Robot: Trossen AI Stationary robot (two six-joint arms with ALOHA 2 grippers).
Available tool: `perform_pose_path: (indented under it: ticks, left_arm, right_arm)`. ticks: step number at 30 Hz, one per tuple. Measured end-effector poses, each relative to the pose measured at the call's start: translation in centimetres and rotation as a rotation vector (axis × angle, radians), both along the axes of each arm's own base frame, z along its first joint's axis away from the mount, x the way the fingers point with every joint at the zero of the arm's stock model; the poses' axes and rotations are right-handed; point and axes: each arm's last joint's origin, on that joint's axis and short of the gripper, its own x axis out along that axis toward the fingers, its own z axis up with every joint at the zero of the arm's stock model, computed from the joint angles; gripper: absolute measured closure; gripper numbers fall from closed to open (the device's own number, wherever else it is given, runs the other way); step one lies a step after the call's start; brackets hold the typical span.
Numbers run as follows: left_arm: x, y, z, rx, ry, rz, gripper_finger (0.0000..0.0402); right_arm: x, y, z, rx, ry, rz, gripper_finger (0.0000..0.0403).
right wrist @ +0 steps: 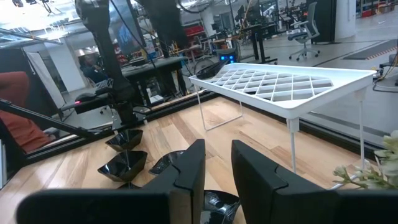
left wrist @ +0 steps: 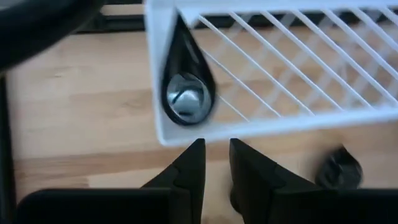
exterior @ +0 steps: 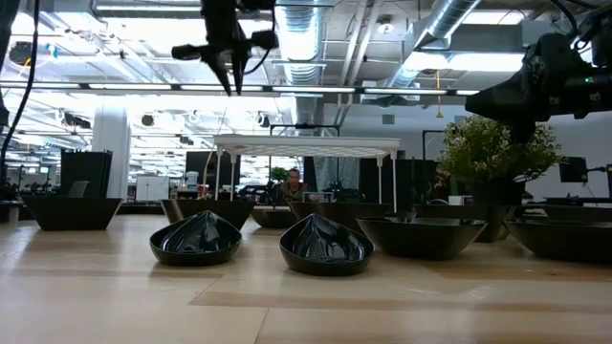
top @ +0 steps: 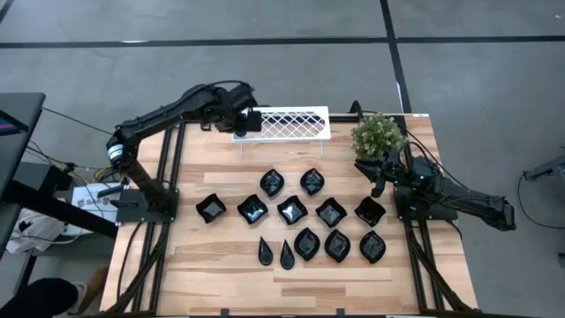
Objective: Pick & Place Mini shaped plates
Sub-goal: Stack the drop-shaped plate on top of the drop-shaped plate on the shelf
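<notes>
- Nearest the table's front edge, two slim teardrop plates (top: 265, 251) are seen side by side; in the low view they show as two dark mounds (exterior: 196, 239) on the wood.
- Just beside them in the same row, three leaf-shaped plates (top: 337, 245) are lined up toward the right side.
- Behind that, a middle row of five rounded-square plates (top: 292, 210) is laid across the table (top: 221, 265), each apart from its neighbour.
- Two more plates (top: 272, 183) are set behind the middle row, nearer the tray.
- The right gripper (top: 378, 181) is held above the table's right side, just in front of the potted plant (top: 378, 134) — nothing is seen between its fingers (right wrist: 186, 171), which are parted by a narrow gap.
- At the far edge, the white lattice tray (top: 287, 123) is raised on thin legs.
- One teardrop plate (left wrist: 186, 84) is seen lying in the end corner of the tray, on the lattice and against the rim.
- The left gripper (top: 252, 121) is poised at that end of the tray, above it — its fingers (left wrist: 189, 168) stand slightly apart and clear of the plate, so the plate is released, not grasped.
- Beyond the table, an office room with a seated person (exterior: 293, 182) is visible in the low view.
</notes>
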Motion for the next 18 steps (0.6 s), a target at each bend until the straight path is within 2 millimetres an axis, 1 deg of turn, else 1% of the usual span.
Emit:
perform_pose_path:
  ticks: [4,10,18]
  left_arm:
    - [0.9,-3.0,0.5,0.005,-0.033,-0.056,0.0328]
    - [2.2,-7.4,0.6,-0.004,-0.076,-0.102,0.0328]
    - [2.9,-12.2,0.5,-0.012,-0.096,-0.208,0.0328]
  right_arm:
    - [0.0,0.0,0.0,0.000,0.000,0.000,0.0329]
    - [0.0,0.0,0.0,0.000,0.000,0.000,0.0329]
    - [0.0,0.0,0.0,0.000,0.000,0.000,0.0329]
